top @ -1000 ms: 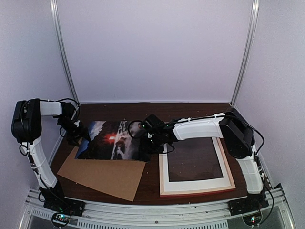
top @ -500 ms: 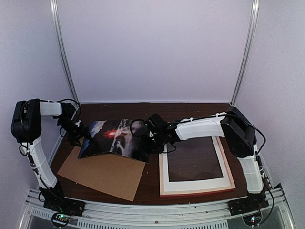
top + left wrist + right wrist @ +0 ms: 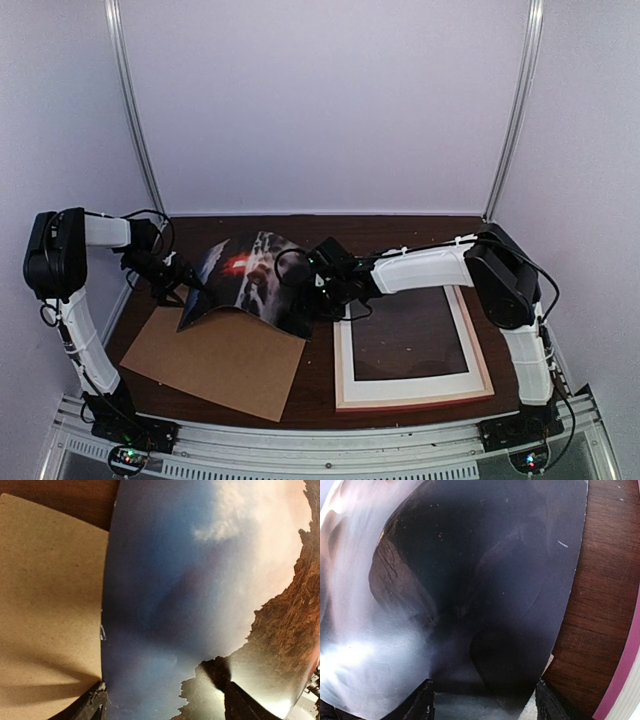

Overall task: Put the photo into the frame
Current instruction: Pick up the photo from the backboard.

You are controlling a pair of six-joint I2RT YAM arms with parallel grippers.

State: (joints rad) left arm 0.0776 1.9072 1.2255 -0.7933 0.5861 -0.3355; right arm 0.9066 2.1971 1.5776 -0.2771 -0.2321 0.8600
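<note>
Two steps remain, carrying and seating: left gripper (image 3: 186, 284) and right gripper (image 3: 308, 290), jaws apart, bracket the photo (image 3: 245, 282), arched off the tabletop (image 3: 319, 372) left of centre; the frame (image 3: 410, 405) lies lower right, without it.

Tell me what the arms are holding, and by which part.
The photo, pressed between the left gripper and right gripper at its short ends, so it bows up; jaws wide, no pinch visible.
</note>
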